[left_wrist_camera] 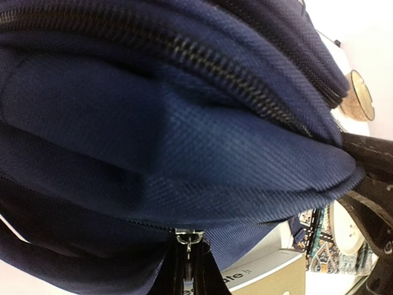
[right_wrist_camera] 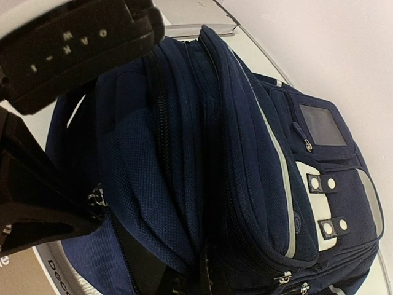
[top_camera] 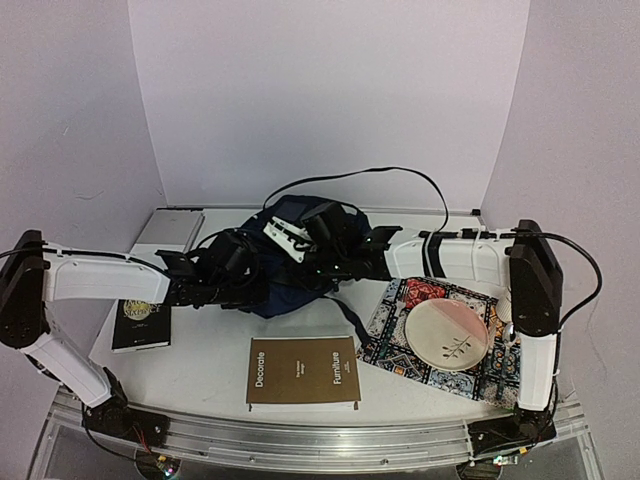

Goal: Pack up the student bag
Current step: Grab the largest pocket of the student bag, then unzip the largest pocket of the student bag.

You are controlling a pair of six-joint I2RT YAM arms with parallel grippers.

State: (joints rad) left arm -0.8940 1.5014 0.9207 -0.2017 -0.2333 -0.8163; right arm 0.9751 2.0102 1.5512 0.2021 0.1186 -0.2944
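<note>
The student bag, dark navy with white trim, lies in the middle of the table between both arms. My left gripper is at its left side. In the left wrist view the left gripper is shut on a metal zipper pull at the bag's lower seam. My right gripper presses in from the right. In its wrist view the right gripper is shut on a fold of the bag's fabric beside a zipper, and the fingertips are mostly buried in cloth.
A brown book lies at the front of the table and a black book at the left. A silver laptop sits back left. A plate rests on a patterned mat at the right. Cables arch over the bag.
</note>
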